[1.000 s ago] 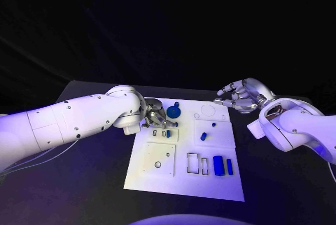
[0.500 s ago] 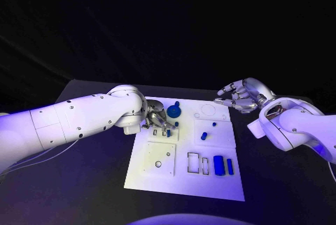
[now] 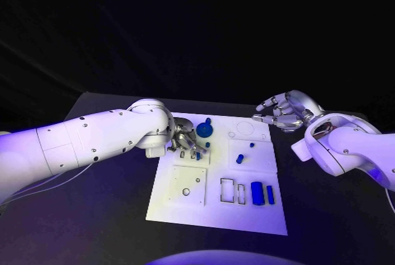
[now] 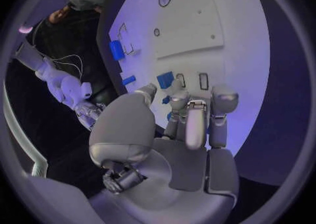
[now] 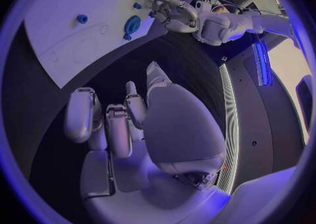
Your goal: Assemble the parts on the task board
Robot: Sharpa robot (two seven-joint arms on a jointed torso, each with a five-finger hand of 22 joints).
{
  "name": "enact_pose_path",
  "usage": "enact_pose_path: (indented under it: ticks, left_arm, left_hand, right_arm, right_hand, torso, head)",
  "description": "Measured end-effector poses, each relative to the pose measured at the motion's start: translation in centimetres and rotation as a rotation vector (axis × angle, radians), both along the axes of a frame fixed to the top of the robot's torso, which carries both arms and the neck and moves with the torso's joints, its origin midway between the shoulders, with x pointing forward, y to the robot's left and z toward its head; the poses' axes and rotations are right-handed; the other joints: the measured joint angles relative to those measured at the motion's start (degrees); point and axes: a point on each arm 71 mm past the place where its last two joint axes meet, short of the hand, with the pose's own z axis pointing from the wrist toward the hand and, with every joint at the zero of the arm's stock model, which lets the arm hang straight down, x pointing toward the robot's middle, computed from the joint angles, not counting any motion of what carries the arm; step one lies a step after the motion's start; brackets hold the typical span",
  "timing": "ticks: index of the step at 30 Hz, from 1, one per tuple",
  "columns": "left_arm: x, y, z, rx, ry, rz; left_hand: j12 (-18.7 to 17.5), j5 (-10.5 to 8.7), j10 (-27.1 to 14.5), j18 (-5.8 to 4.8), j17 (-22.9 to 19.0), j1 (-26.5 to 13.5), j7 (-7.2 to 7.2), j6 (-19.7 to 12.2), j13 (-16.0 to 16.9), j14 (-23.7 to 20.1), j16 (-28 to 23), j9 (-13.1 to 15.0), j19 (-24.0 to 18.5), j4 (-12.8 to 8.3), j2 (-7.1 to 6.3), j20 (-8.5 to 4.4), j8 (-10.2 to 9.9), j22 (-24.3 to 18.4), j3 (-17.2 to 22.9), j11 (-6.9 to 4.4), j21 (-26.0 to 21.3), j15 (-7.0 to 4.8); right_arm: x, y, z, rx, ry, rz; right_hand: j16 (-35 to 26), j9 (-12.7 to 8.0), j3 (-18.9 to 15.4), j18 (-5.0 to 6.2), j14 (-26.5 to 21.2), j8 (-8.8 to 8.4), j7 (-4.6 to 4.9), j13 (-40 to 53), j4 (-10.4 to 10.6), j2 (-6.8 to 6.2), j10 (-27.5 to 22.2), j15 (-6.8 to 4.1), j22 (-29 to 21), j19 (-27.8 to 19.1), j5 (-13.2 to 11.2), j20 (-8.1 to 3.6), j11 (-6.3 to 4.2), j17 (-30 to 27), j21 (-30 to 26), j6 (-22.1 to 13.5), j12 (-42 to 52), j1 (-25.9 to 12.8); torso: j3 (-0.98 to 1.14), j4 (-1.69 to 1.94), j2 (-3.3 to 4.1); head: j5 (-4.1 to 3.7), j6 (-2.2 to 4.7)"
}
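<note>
L hand [image 3: 184,138]: over task board [image 3: 216,211] far-left area, fingers part open above small blue part [image 4: 165,80].
R hand [image 3: 284,113]: off board's far-right corner, above bench [image 3: 99,219], fingers curled, holding nothing.

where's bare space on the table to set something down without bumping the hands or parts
Bare black table lies left of the task board, below the left arm, and right of the board's near corner. It is crowded at the board's far left, where the left hand works among blue parts, and near the right hand.

Dim violet-blue light, dark surroundings, fisheye-bent edges
</note>
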Motion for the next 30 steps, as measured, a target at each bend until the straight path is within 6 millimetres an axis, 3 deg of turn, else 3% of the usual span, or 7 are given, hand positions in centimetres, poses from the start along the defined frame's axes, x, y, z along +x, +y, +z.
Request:
enact_pose_path:
  ticks: [16,30]
  left_arm:
    - [-0.15,-0.16,-0.03,0.005,0.009,-0.012]
    - [-0.05,-0.27,-0.09,0.001,0.017,-0.009]
  left_hand:
    - [0.21,0.26,0.00,0.00,0.00,1.63,-0.18,-0.60,0.04,-0.21,0.00,0.84,0.00,-0.31,0.54,0.00,0.52,0.48,0.38,0.00,0.57,-0.20]
    - [0.43,0.26,-0.22,0.00,-0.01,5.62,-0.19,-1.42,-0.04,-0.21,1.07,1.95,0.00,-0.24,1.11,0.00,0.52,1.12,4.56,-0.21,1.07,-0.20]
  right_arm:
    - [0.19,-0.02,-0.14,-0.007,0.006,-0.004]
    - [0.08,0.15,-0.17,-0.016,0.007,0.004]
  right_hand:
    - [0.00,-0.01,0.00,0.00,0.00,0.00,0.00,-0.07,0.00,0.00,0.00,0.00,-0.01,0.00,0.32,0.00,0.00,0.00,0.00,0.00,0.00,0.00]
    - [-0.22,0.03,0.00,0.00,0.00,0.00,0.00,-0.05,0.00,0.23,0.00,0.00,-0.02,0.00,0.32,0.00,0.00,0.00,0.00,0.00,0.00,-0.23]
  torso:
    - [0.03,0.00,0.01]
    - [0.03,-0.02,0.02]
  head:
    - [0.02,-0.33]
    - [-0.17,-0.76]
